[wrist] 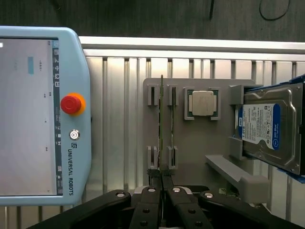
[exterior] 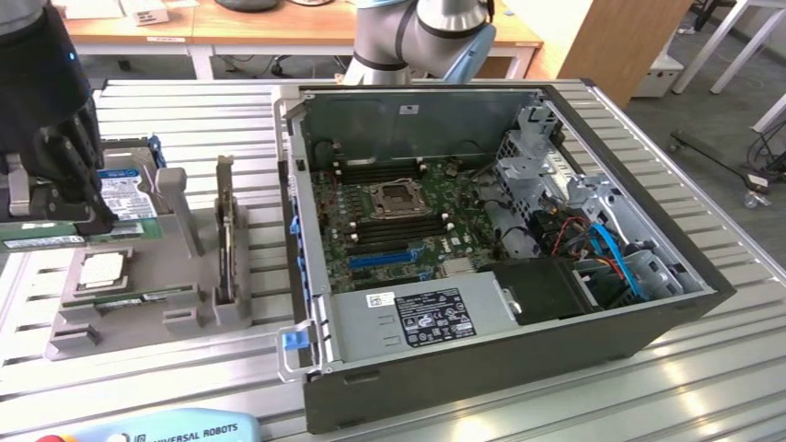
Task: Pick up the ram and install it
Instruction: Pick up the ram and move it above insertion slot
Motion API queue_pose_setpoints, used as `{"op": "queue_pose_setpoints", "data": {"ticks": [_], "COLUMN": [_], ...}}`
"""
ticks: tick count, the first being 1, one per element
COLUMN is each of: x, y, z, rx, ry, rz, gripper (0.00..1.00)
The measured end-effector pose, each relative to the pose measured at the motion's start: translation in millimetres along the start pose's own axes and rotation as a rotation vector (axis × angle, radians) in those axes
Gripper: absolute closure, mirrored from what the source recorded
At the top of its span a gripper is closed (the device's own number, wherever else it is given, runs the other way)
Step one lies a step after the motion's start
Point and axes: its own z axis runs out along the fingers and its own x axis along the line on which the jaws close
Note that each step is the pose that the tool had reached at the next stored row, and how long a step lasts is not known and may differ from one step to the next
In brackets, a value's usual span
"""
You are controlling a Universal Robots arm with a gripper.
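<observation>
**Ram pinched in the claw, mostly hidden**

In the exterior view the black claw (exterior: 47, 221) was cut off by the picture's edge. Its bulk hid much of the long, thin green circuit-board ram (exterior: 43, 241). The stick was clear of the grey slotted plastic tray (exterior: 135, 327). From the wrist the ram (wrist: 162, 129) showed edge-on, a dark sliver with its chips unseen, between the tray's (wrist: 209, 143) two slot rows. The claw (wrist: 162, 183) was narrowed tight around the middle of it.
</observation>
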Motion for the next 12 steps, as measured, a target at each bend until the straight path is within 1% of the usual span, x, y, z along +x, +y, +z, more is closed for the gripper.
{"op": "queue_pose_setpoints", "data": {"ticks": [5,12], "x": [-0.3,-0.7], "y": [0.1,0.3], "z": [-12.8,-27.8], "rx": [0.0000,0.0000], "ry": [0.0000,0.0000], "rz": [0.001,0.001], "gripper": [0.89,0.89]}}
